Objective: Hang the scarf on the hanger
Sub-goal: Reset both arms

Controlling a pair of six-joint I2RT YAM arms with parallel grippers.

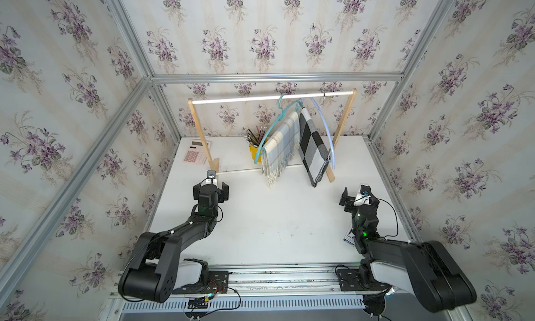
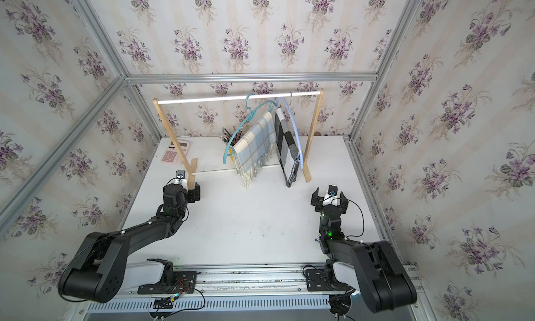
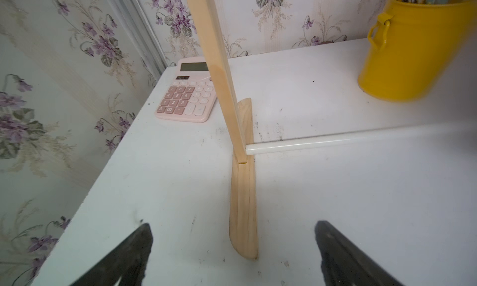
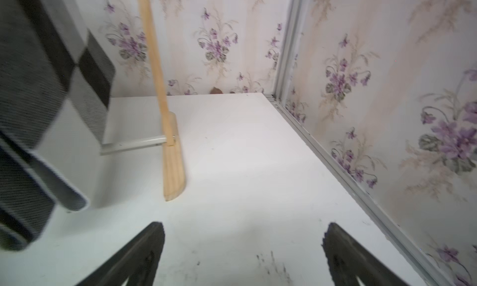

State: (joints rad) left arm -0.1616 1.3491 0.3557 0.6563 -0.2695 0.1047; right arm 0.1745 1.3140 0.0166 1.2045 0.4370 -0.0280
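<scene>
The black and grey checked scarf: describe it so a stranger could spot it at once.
At the back of the white table stands a wooden clothes rack with a white rail. Two scarves hang there; the black and grey checked scarf is on the pale lilac hanger, nearer the right post. Unlike the fringed cream and blue plaid scarf beside it, it has bold dark squares.

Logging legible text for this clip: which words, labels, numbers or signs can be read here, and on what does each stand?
"4 5 6": key row on the pink calculator, left wrist view.
"1 2 3": the row below it.
"0 00": its bottom row.
"+" and "=": its white keys.
Calculator's upper key rows: too blurred to read; its display shows nothing.
Blue-and-white tag in a top view: too small to read.
No other text visible.
</scene>
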